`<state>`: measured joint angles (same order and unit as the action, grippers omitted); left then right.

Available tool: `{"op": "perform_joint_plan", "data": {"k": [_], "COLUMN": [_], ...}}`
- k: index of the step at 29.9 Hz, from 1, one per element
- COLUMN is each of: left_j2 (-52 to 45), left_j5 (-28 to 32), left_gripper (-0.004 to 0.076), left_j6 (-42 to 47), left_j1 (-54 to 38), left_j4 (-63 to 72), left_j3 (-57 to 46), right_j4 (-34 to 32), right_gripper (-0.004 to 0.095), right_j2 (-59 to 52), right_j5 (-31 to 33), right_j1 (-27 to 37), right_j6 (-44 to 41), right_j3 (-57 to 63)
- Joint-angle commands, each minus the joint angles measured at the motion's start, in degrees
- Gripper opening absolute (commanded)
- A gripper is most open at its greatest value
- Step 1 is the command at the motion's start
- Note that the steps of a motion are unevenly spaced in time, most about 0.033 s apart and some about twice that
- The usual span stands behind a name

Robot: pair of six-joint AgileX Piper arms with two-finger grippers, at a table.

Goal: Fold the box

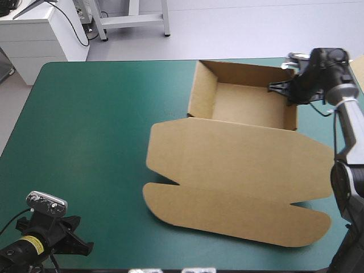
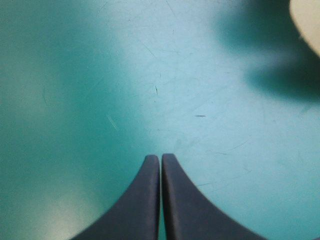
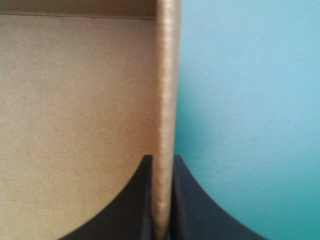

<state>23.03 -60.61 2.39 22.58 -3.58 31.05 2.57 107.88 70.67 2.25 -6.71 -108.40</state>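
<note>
Box: the brown box is seen right of the table's middle as an open tray, its lid laid flat toward the near edge.
Right gripper: the right gripper is pinched on the tray's right-hand wall, one black finger inside and one outside.
Left gripper: the left gripper is held over the bare teal-green cover at the near left corner, fingers pressed together on nothing, well apart from the box.

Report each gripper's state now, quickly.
Left gripper: shut, holding nothing, over the bare teal-green cover.
Right gripper: shut on the box, pinching a raised side wall of its tray.
</note>
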Motion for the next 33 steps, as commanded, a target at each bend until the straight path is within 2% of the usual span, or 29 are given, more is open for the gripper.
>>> {"op": "perform_joint_plan", "data": {"k": [1,5,8,14,18,20,26,28,33], "left_j2": [0.5,0.5,0.5,0.5,0.5,0.5,0.5,0.5,0.5], "left_j5": [2.5,1.6,-0.1,-1.7,-5.0,-6.3,-7.7,-7.6,-7.0], "left_gripper": [-0.0008,-0.0008,-0.0008,-0.0008,-0.0008,-0.0008,-0.0008,-0.0008,-0.0008], "left_j6": [0.1,0.1,0.1,0.1,0.1,0.1,0.1,0.1,0.1], "left_j1": [0.4,0.4,0.4,0.4,0.4,0.4,0.4,0.4,0.4], "left_j4": [-0.7,-0.7,-0.3,0.1,-0.4,-0.4,-0.4,-0.4,-0.4], "left_j3": [1.2,1.2,1.2,1.2,1.2,1.2,1.2,1.2,1.2], "right_j4": [-2.0,-1.3,-2.6,-4.9,-7.4,-8.1,-7.8,-7.8,-7.1], "right_gripper": [-0.0015,-0.0015,-0.0015,-0.0015,0.0001,0.0057,0.0342,0.0380,0.0378], "right_j2": [-5.6,-6.0,-6.0,-5.0,-4.4,-3.9,-3.1,-3.1,-4.1], "right_j5": [0.7,0.7,0.7,0.7,0.7,0.7,0.7,0.7,0.7], "right_j1": [7.2,16.4,21.1,28.2,31.1,32.1,32.8,32.8,32.8], "right_j6": [1.7,4.6,6.7,5.1,4.7,4.3,4.1,4.1,4.1], "right_j3": [-1.6,-1.6,-1.6,-1.6,-1.6,-1.6,-1.6,-1.6,-1.6]}}
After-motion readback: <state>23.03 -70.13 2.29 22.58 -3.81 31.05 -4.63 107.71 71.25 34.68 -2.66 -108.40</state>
